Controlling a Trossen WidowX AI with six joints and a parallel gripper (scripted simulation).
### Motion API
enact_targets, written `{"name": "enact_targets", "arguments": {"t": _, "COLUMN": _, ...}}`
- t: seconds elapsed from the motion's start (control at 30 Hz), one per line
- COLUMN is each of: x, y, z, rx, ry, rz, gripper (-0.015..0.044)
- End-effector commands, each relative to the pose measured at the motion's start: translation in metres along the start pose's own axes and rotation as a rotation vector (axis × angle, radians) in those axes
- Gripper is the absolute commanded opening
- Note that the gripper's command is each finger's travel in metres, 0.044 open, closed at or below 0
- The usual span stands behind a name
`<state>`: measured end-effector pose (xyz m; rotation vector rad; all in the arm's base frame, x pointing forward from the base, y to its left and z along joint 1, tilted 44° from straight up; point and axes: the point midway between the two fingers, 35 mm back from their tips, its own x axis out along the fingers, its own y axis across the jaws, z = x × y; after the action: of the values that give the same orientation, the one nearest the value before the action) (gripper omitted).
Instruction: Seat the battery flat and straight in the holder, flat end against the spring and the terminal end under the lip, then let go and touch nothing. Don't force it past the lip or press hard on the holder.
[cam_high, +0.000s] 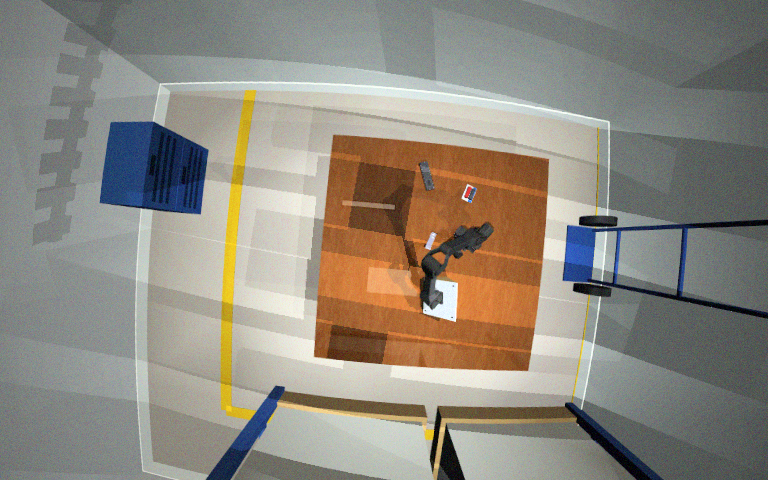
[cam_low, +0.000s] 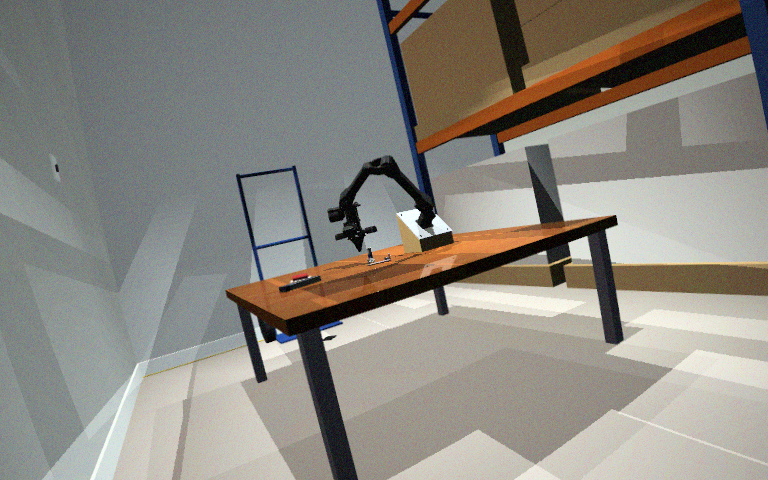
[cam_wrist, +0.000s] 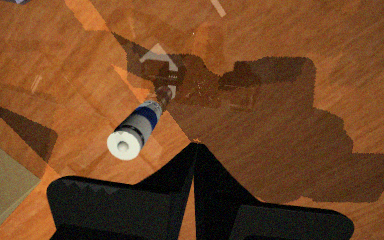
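Battery (cam_low: 369, 253) (cam_wrist: 135, 126) is standing on its end on the wooden table (cam_high: 498, 339) (cam_low: 509, 233) (cam_wrist: 280, 25), just beside the holder (cam_high: 431, 240) (cam_low: 380, 261) (cam_wrist: 20, 1), so it's not seated at all. From the wrist you get a pale round end facing up and a blue band round the body. The overhead shot doesn't show it; the arm is in the way there.

Gripper (cam_high: 464, 240) (cam_low: 359, 250) (cam_wrist: 196, 149) has its fingers pressed together, tips meeting, nothing pinched between them. It's pointing down over the table near the holder, on the same side of it as the battery. Tips look close to the battery but there's a visible gap in the wrist shot, so no contact that I can see.

The holder itself lies on the table, and only a corner of it pokes into the wrist view. Can't make out the spring or the lip at this size, tbh.

Rest of the layout, going from the holder: the arm's base block (cam_high: 451, 313) (cam_low: 410, 243) (cam_wrist: 15, 185) is near it on one side. On the other side, farther off, there's a dark remote-like thing (cam_high: 426, 175) (cam_low: 294, 285) and a small red, white and blue item (cam_high: 468, 193) (cam_low: 299, 276), those two apart from each other.
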<state>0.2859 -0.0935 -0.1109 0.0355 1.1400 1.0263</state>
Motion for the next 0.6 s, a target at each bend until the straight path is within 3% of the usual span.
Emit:
{"name": "enact_targets", "arguments": {"t": 0.0, "x": 0.016, "y": 0.003, "z": -0.001, "rx": 0.007, "ry": -0.006, "rz": 0.006, "gripper": 0.0}}
{"name": "enact_targets", "arguments": {"t": 0.57, "x": 0.015, "y": 0.026, "z": 0.001, "rx": 0.008, "ry": -0.006, "rz": 0.007, "gripper": 0.0}}
